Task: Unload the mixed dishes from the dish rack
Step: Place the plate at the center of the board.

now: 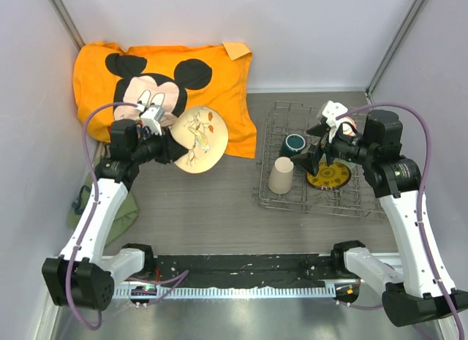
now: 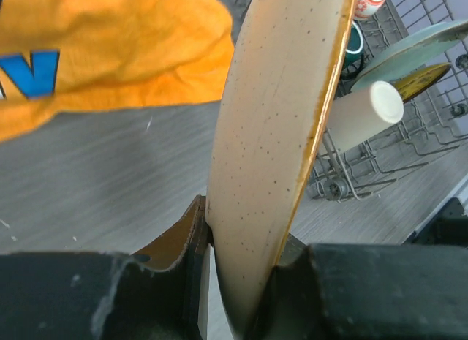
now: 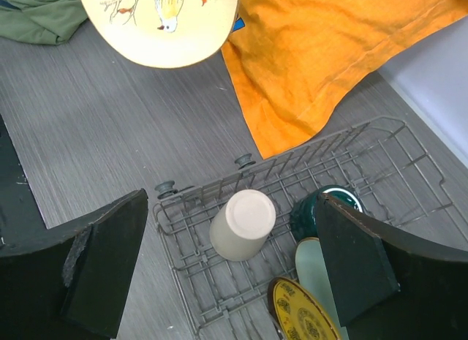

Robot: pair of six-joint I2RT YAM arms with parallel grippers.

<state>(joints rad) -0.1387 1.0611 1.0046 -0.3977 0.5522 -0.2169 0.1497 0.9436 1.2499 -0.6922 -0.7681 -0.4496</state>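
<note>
My left gripper is shut on the rim of the cream floral plate and holds it tilted above the table, left of the dish rack. In the left wrist view the plate stands edge-on between the fingers. My right gripper is open and empty, hovering over the rack. In the right wrist view the beige cup stands upside down below the wide jaws, with the teal mug and the pale-green plate and the yellow patterned plate beside it. The white cup with a red-orange pattern is mostly hidden behind the right wrist.
An orange Mickey Mouse cloth lies at the back left, its edge close to the rack's far left corner. A green cloth lies by the left wall. White walls close in three sides. A black strip runs along the near edge.
</note>
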